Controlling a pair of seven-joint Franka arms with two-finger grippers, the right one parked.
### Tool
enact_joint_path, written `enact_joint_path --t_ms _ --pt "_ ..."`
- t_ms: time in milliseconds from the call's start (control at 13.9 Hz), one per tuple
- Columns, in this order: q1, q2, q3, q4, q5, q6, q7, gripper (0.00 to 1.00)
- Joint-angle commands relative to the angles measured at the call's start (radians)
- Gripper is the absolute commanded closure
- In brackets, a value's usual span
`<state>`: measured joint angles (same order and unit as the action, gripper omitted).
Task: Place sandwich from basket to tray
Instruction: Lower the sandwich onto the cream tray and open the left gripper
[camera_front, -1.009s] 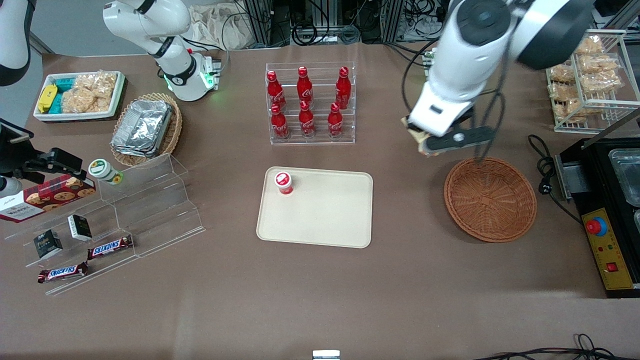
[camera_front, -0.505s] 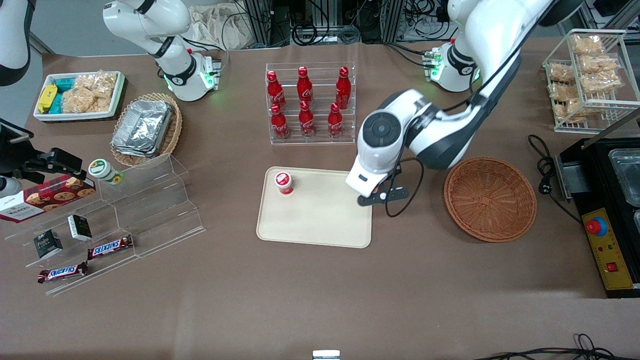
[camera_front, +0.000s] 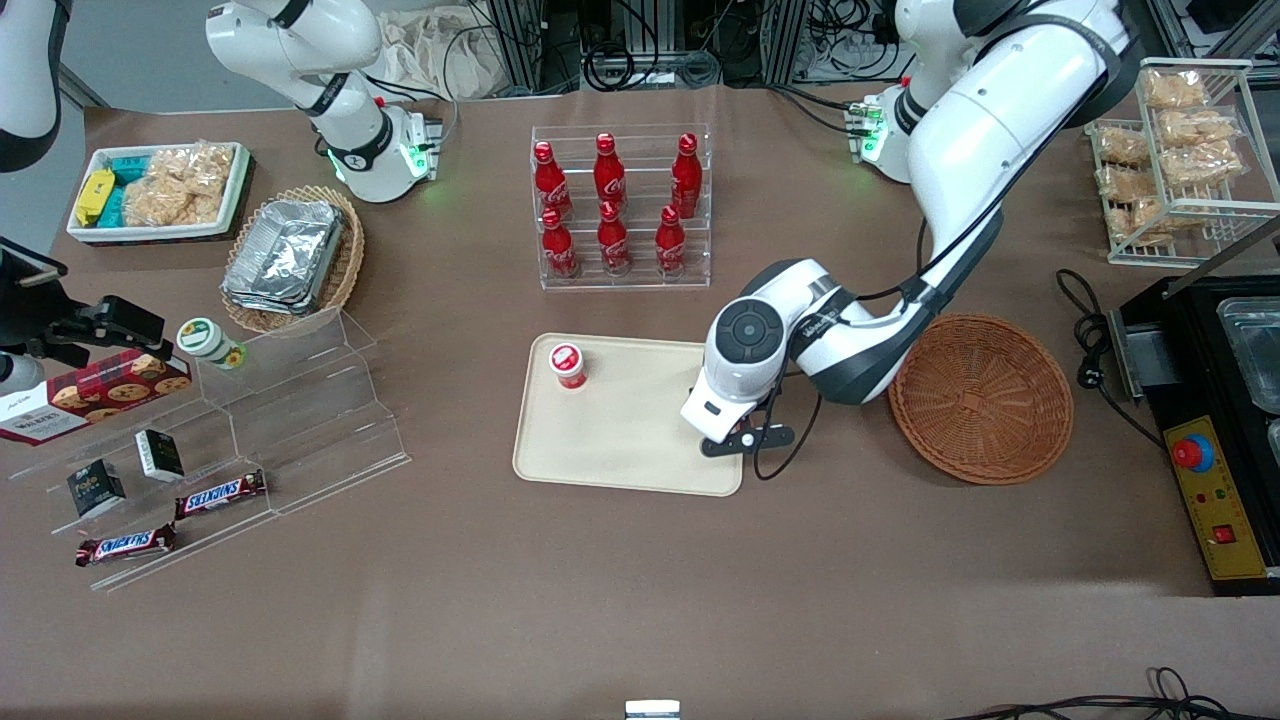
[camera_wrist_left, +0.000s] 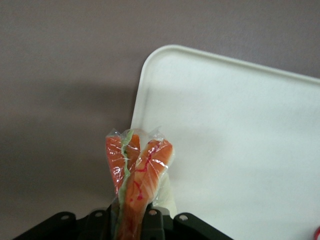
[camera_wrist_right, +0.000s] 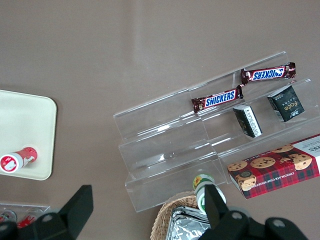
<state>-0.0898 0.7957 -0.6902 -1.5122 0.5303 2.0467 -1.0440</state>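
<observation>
Low over the tray (camera_front: 620, 440), at its edge nearest the basket (camera_front: 980, 398), the gripper (camera_front: 722, 440) pinches the wrapped sandwich (camera_wrist_left: 136, 185). Only the wrist view shows that grip, orange filling outward; from the front, the arm hides the sandwich.

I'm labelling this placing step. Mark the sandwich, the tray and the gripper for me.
sandwich (camera_wrist_left: 137, 175): left wrist view, on its orange filling edge under the wrap.
tray (camera_front: 620, 445): front view, on its bare floor.
gripper (camera_wrist_left: 134, 220): left wrist view, shut on the sandwich above the tray's corner.
</observation>
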Motion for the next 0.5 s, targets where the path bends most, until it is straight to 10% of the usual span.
enact_joint_path --t_ms 0,288,432 --pt "-0.116 0.048 0.093 0.095 0.020 -0.014 -0.031 0.93" --pt "-0.125 0.059 0.101 0.098 0.020 -0.013 -0.033 0.69" --pt "-0.126 0.059 0.101 0.110 0.016 -0.014 -0.047 0.23"
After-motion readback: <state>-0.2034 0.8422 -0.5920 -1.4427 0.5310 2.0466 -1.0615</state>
